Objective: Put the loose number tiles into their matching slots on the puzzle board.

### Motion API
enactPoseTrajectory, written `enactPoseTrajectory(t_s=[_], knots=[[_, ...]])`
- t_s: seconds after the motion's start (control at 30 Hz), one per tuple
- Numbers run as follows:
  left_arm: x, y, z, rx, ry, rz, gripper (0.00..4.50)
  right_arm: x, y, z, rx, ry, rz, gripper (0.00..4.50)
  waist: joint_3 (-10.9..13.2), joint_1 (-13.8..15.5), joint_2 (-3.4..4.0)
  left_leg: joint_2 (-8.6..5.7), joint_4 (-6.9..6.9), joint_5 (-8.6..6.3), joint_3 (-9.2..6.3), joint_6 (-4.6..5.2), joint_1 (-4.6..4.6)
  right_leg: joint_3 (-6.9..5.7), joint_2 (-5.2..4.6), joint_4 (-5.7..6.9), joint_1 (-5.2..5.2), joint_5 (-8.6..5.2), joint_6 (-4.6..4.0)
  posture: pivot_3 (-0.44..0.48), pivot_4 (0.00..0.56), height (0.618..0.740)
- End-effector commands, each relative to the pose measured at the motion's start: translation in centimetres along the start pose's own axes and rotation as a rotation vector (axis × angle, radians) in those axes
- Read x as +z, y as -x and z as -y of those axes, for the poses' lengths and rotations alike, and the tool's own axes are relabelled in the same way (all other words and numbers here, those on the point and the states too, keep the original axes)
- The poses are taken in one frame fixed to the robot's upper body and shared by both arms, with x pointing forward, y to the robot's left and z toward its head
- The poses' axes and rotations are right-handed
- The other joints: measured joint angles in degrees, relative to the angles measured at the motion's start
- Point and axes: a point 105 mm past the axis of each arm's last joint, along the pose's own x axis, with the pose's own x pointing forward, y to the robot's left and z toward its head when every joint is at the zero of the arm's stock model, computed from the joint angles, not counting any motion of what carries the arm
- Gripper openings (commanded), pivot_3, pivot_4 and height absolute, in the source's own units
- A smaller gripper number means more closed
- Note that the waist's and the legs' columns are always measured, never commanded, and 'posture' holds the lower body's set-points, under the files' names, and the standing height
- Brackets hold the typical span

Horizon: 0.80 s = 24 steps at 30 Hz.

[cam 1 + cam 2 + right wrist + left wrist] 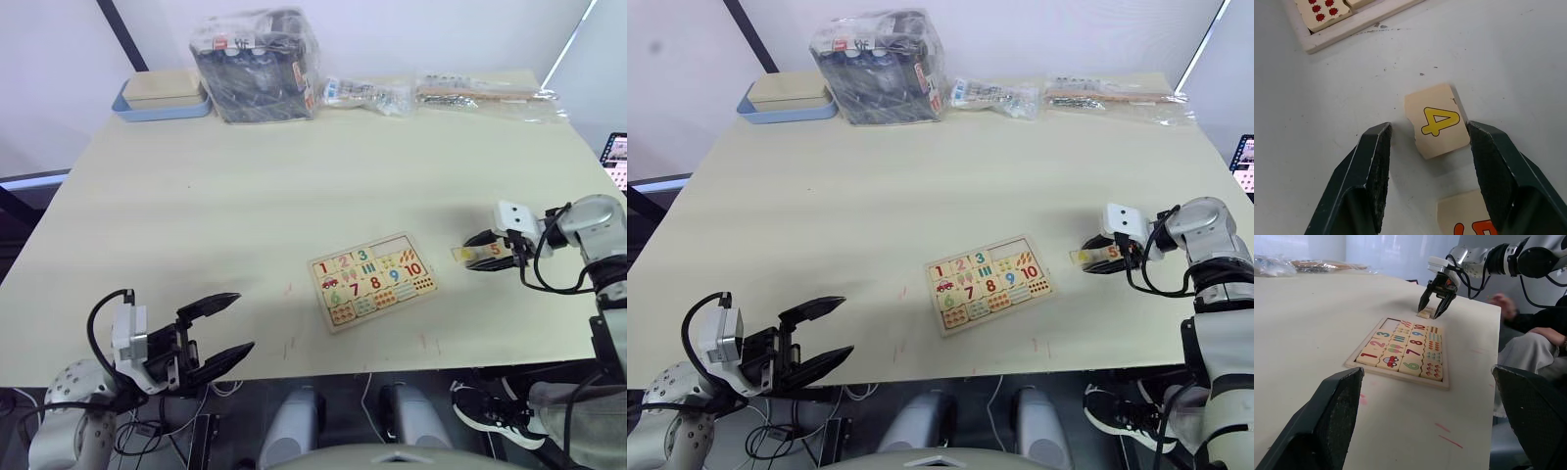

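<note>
The puzzle board (372, 279) lies on the table near its front edge, most of its number pieces seated. A bare slot (1392, 324) shows in its far row. To the board's right lie two loose number tiles: a yellow 4 (1437, 126) and an orange 5 (1469, 220). My right gripper (473, 253) is open, low over the table, with one finger on each side of the 4 tile and not touching it. The orange 5 tile (495, 251) sits just behind, under the gripper. My left gripper (230, 328) hangs open and empty at the table's front left edge.
A blue tray with a tan box (162, 98), a plastic-wrapped bundle (255, 64) and two clear bags (367, 93) (480, 90) line the far edge. A seated person (1533, 333) is beyond the table's right side.
</note>
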Motion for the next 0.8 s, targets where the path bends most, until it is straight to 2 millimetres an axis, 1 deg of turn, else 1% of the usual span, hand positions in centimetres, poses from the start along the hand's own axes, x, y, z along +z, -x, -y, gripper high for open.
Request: enactPoseTrajectory(t_s=[0.03, 0.07, 0.1, 0.27, 0.43, 0.5, 0.53, 0.6, 0.67, 0.73, 0.8], knots=[[1.1, -0.3, 0.1, -0.021, -0.039, 0.017, 4.5, -0.6, 0.1, -0.5, 0.008, -0.017, -0.008, 1.39, 0.0, 0.0, 0.0, 0.0, 0.0, 0.0, 0.0, 0.0, 0.0, 0.0, 0.0, 0.0, 0.0, 0.0, 0.0, 0.0, 0.15, 0.74], [1.1, -0.2, 0.2, -0.02, -0.039, 0.017, 4.5, -0.6, 0.1, -0.4, 0.004, -0.014, -0.003, 0.93, 0.0, 0.0, 0.0, 0.0, 0.0, 0.0, 0.0, 0.0, 0.0, 0.0, 0.0, 0.0, 0.0, 0.0, 0.0, 0.0, 0.15, 0.74], [1.1, -0.2, 0.2, -0.02, -0.039, 0.017, 4.5, -0.5, 0.2, -0.4, 0.002, -0.011, -0.001, 0.85, 0.0, 0.0, 0.0, 0.0, 0.0, 0.0, 0.0, 0.0, 0.0, 0.01, 0.0, 0.0, 0.0, 0.0, 0.0, 0.0, 0.15, 0.74], [1.2, -0.3, 0.1, -0.018, -0.043, 0.018, 4.5, 0.1, 0.6, -0.3, -0.005, 0.001, 0.022, 0.85, 0.0, 0.0, 0.01, 0.0, 0.0, 0.0, 0.0, 0.0, 0.0, 0.01, -0.01, 0.0, 0.0, 0.0, 0.0, 0.0, 0.15, 0.74], [1.2, -0.4, 0.1, -0.016, -0.049, 0.022, 4.5, 0.7, 1.4, -0.2, -0.026, 0.025, -0.012, 0.85, 0.0, 0.1, 0.04, 0.0, 0.0, 0.0, 0.0, 0.0, -0.02, 0.0, -0.03, 0.0, -0.02, 0.01, 0.01, 0.0, 0.15, 0.74], [1.3, -0.4, 0.1, -0.015, -0.051, 0.023, 4.5, 1.5, 1.8, 0.1, -0.051, 0.044, -0.019, 0.85, 0.0, 0.1, 0.08, -0.01, 0.0, 0.0, 0.0, 0.0, -0.04, 0.0, -0.07, -0.01, -0.03, 0.01, 0.02, 0.0, 0.15, 0.74], [1.3, -0.4, 0.1, -0.014, -0.052, 0.023, 4.5, 2.3, 2.1, 0.2, -0.06, 0.076, -0.018, 0.85, 0.1, 0.1, 0.11, -0.01, 0.0, 0.0, 0.0, 0.0, -0.05, 0.0, -0.1, -0.01, -0.03, 0.01, 0.02, 0.0, 0.15, 0.74], [1.4, -0.4, 0.0, -0.011, -0.054, 0.023, 4.5, 4.7, 2.7, -0.1, -0.04, 0.105, -0.042, 0.85, 0.1, 0.1, 0.18, -0.02, 0.0, 0.0, 0.0, 0.01, -0.05, 0.0, -0.23, -0.01, -0.04, 0.01, 0.02, 0.0, 0.15, 0.74], [1.3, -0.4, 0.0, -0.009, -0.055, 0.023, 4.5, 6.7, 2.9, -0.3, -0.05, 0.149, -0.119, 0.85, 0.1, 0.0, 0.22, -0.01, -0.02, 0.0, -0.02, 0.01, -0.07, 0.0, -0.23, -0.01, -0.08, 0.02, 0.04, 0.0, 0.15, 0.74], [1.4, -0.4, 0.0, -0.007, -0.056, 0.023, 4.5, 9.9, 2.7, -0.9, -0.031, 0.177, -0.16, 0.85, 0.1, -0.1, 0.25, 0.01, -0.03, -0.01, -0.05, 0.0, -0.06, -0.03, -0.21, 0.0, -0.09, 0.06, 0.12, 0.0, 0.15, 0.74], [2.0, -0.8, -0.1, -0.009, -0.062, 0.026, 4.5, 12.2, 2.2, -1.7, 0.003, 0.178, -0.179, 0.85, 0.1, -0.2, 0.25, 0.02, -0.06, -0.01, -0.04, 0.0, -0.08, 0.01, -0.19, 0.01, -0.18, 0.11, 0.2, 0.0, 0.15, 0.74]])
